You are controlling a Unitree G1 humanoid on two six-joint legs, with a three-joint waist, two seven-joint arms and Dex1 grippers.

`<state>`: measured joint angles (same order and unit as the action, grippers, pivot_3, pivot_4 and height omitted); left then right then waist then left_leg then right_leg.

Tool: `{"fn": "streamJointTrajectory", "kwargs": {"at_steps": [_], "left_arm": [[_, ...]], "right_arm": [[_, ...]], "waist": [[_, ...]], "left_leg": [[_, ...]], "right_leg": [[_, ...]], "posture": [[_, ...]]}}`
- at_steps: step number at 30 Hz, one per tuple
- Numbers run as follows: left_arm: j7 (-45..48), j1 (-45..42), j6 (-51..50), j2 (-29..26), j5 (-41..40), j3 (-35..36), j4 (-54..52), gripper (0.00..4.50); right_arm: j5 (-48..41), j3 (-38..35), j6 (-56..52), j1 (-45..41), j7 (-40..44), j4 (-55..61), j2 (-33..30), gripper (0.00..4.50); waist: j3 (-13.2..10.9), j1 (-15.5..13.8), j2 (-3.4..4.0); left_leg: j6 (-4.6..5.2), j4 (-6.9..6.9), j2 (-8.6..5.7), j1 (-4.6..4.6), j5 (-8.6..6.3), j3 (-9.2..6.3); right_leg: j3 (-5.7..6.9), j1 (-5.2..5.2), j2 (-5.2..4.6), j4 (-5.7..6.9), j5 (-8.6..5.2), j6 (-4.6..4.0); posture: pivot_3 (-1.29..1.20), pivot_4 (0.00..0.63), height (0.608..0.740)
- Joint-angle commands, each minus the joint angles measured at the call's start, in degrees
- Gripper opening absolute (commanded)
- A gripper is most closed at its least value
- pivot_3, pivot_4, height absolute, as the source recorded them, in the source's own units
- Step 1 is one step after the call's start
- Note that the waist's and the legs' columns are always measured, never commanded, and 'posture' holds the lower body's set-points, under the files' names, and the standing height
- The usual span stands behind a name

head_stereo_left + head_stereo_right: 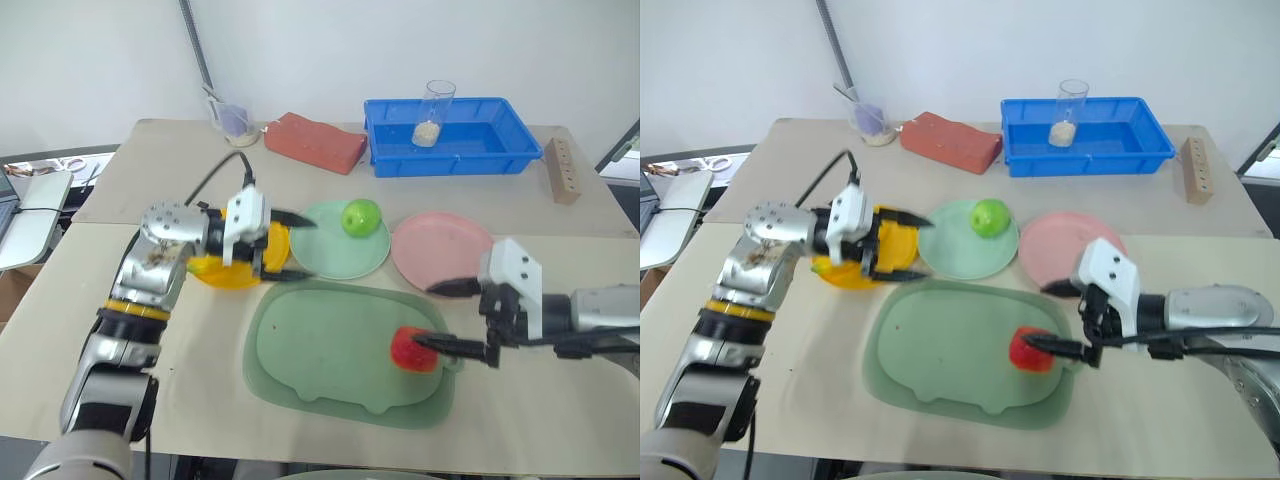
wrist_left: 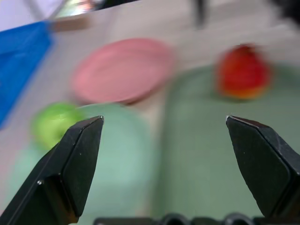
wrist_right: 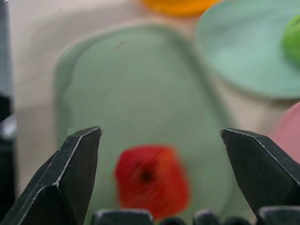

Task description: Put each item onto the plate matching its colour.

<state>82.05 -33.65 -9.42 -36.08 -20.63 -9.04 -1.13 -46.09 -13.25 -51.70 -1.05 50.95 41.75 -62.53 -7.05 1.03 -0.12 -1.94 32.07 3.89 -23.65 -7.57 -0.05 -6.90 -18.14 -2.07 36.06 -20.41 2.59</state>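
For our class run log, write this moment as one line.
round green toy apple: on mint plastic plate | lumpy red toy fruit: on dull-green tray | left gripper: open | right gripper: open at red fruit

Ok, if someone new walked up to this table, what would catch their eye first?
Probably the red toy fruit lying on the large dull-green tray, with the open right gripper right beside it. Next, the bright green apple sitting on the mint plate, and the blue bin at the table's far side.

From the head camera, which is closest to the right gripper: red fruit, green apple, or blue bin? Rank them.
1. Red fruit, on the tray right by the right gripper.
2. Green apple, on the green plate, farther back.
3. Blue bin, at the table's far edge.
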Motion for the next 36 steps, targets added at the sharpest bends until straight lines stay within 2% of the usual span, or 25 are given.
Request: {"fn": "streamJointTrajectory", "kwargs": {"at_steps": [1,6,11,18,19,23,24,30,34,36], "left_arm": [[2.26,2.84,-2.66,-2.75,-4.57,0.15,-11.29,4.43],[2.33,5.36,-3.77,-3.98,-6.61,0.24,-16.44,4.43],[2.44,6.52,-3.01,-4.86,-7.06,0.31,-18.33,4.43],[1.89,6.26,-3.17,-5.19,-7.25,0.40,-18.19,4.43],[1.84,6.26,-3.06,-5.19,-7.19,0.44,-18.07,4.50],[0.74,5.85,-3.74,-4.82,-7.45,0.56,-18.20,4.50],[0.45,5.71,-3.94,-4.74,-7.50,0.56,-18.18,4.50],[-0.79,4.81,-4.58,-4.56,-7.62,0.71,-17.15,4.50],[-4.44,1.62,-8.03,-3.09,-8.19,1.86,-14.07,4.50],[-8.70,-0.99,-11.74,-1.14,-8.56,2.71,-11.70,4.50]], "right_arm": [[2.80,-0.47,3.36,2.22,1.79,1.36,-1.11,4.50],[9.07,4.37,7.05,4.65,1.08,0.38,-0.38,4.50],[15.76,8.99,12.03,5.03,1.61,-3.54,0.09,4.50],[18.14,10.90,13.93,3.69,2.90,-6.27,1.12,4.50],[18.16,11.06,13.95,3.56,3.15,-6.34,1.25,3.96],[17.97,11.18,13.52,2.98,3.38,-6.19,1.82,2.73],[17.81,11.12,13.35,2.85,3.43,-6.10,1.96,2.58],[15.10,9.01,11.72,2.66,4.09,-5.21,2.66,2.55],[6.71,3.59,6.69,-0.17,3.13,-5.95,4.85,2.55],[3.38,0.69,3.20,-4.92,-0.84,-9.74,7.47,2.55]], "waist": [[-0.07,-0.09,-0.12],[-0.12,-0.13,-0.20],[-0.12,-0.05,-0.21],[-0.13,-0.15,-0.21],[-0.13,-0.17,-0.21],[-0.12,-0.15,-0.21],[-0.12,-0.14,-0.21],[-0.12,-0.19,-0.21],[-0.14,-0.22,-0.23],[-0.13,-0.17,-0.23]], "left_leg": [[0.00,0.07,0.00,0.01,0.00,0.00],[-0.01,0.12,-0.01,0.12,-0.02,0.02],[0.04,0.10,-0.01,0.08,-0.04,0.02],[0.04,0.13,-0.02,0.08,-0.04,0.03],[0.04,0.13,-0.02,0.08,-0.04,0.03],[0.04,0.13,-0.02,0.10,-0.04,0.02],[0.04,0.12,-0.02,0.11,-0.04,0.02],[0.04,0.14,-0.03,0.09,-0.04,0.03],[0.04,0.15,-0.03,0.08,-0.04,0.02],[0.04,0.20,-0.04,0.06,-0.04,0.02]], "right_leg": [[0.00,0.03,0.00,-0.01,-0.01,0.02],[0.03,-0.05,-0.08,-0.16,-0.16,0.26],[0.02,-0.06,-0.08,-0.17,-0.07,0.09],[0.02,-0.07,-0.08,-0.17,-0.07,0.09],[0.03,-0.06,-0.08,-0.17,-0.07,0.09],[0.03,-0.05,-0.07,-0.17,-0.07,0.08],[0.03,-0.05,-0.07,-0.16,-0.07,0.09],[0.02,-0.05,-0.08,-0.17,-0.07,0.08],[0.03,-0.02,-0.07,-0.14,-0.06,0.09],[0.03,0.01,-0.07,-0.11,-0.06,0.10]], "posture": [[0.00,0.150,0.740],[0.00,0.150,0.740],[0.00,0.150,0.740],[0.00,0.150,0.740],[0.00,0.150,0.740],[0.00,0.150,0.740],[0.00,0.150,0.740],[0.00,0.150,0.740],[0.00,0.150,0.740],[0.00,0.150,0.740]]}}
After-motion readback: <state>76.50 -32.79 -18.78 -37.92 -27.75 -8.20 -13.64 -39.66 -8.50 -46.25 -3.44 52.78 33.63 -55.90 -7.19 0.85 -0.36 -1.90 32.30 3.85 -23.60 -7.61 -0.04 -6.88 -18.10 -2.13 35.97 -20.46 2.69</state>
